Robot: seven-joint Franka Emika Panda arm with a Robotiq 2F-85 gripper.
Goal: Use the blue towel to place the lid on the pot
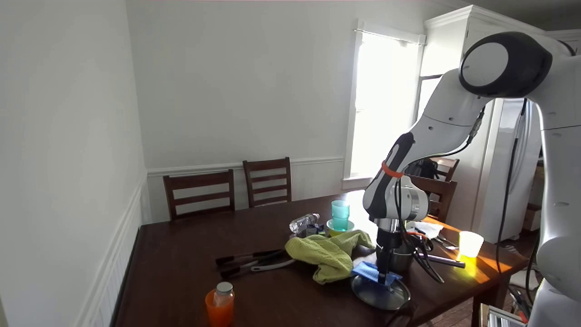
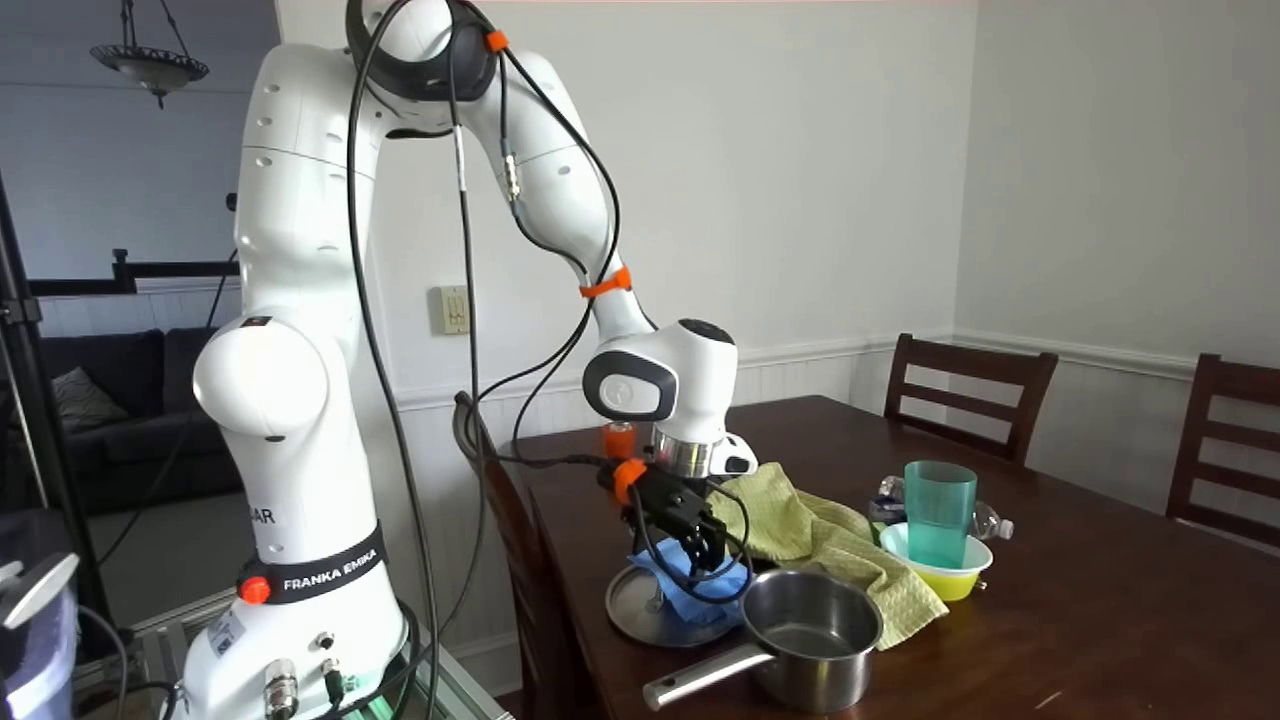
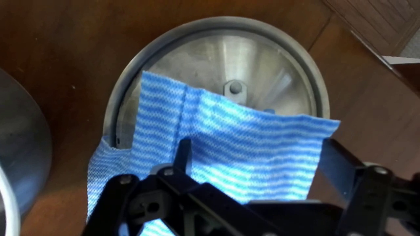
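You're holding your tool (image 2: 712, 562) above the lid (image 2: 632, 607), which the blue towel (image 2: 708, 589) is partly covering; near the tool, the pot (image 2: 825, 680) and a green towel (image 2: 850, 557) are resting on the desk (image 2: 1080, 600).

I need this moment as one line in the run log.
jaws: open at blue towel | towel: covering part of lid | lid: on table, beside pot | pot: uncovered
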